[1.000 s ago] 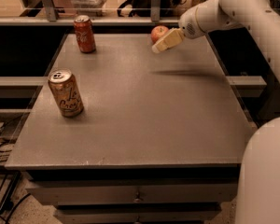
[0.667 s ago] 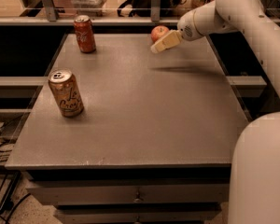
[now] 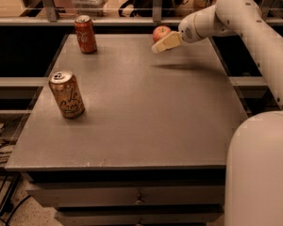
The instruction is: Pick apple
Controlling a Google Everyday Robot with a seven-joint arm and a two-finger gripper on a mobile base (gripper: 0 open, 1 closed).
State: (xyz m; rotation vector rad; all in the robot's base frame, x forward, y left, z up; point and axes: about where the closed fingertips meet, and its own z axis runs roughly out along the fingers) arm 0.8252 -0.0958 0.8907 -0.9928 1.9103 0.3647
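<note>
At the lower left of the frame, dark cables (image 3: 1,140) lie on the floor beside the furniture. The grey tabletop (image 3: 146,117) fills the middle of the frame, with a drawer front (image 3: 132,197) below its near edge. On the left side of the tabletop stands a tan drink can (image 3: 66,94) with dark script lettering, upright, its pull-tab top facing the camera. Farther back, in the upper left, a red soda can (image 3: 85,34) also stands upright, well apart from the tan one.

The apple (image 3: 160,32) is at upper centre, at the far edge of the tabletop and to the right of the red soda can. It is small and round, mostly red, with a lighter yellowish-orange patch on its upper face, and it is plainly shorter than either can. Its lower right side is hidden, but it rests on the surface.

The pale, cream-coloured end effector (image 3: 163,43) sits right against the apple's lower right, overlapping it in the view and pointing toward the lower left. It is not pinching the fruit, but whether it is spread cannot be told. A soft shadow (image 3: 179,67) falls on the tabletop just below it.

From there the white arm (image 3: 236,18) runs up to the upper right, then down the right edge to the robot's white body (image 3: 262,173) at lower right.
</note>
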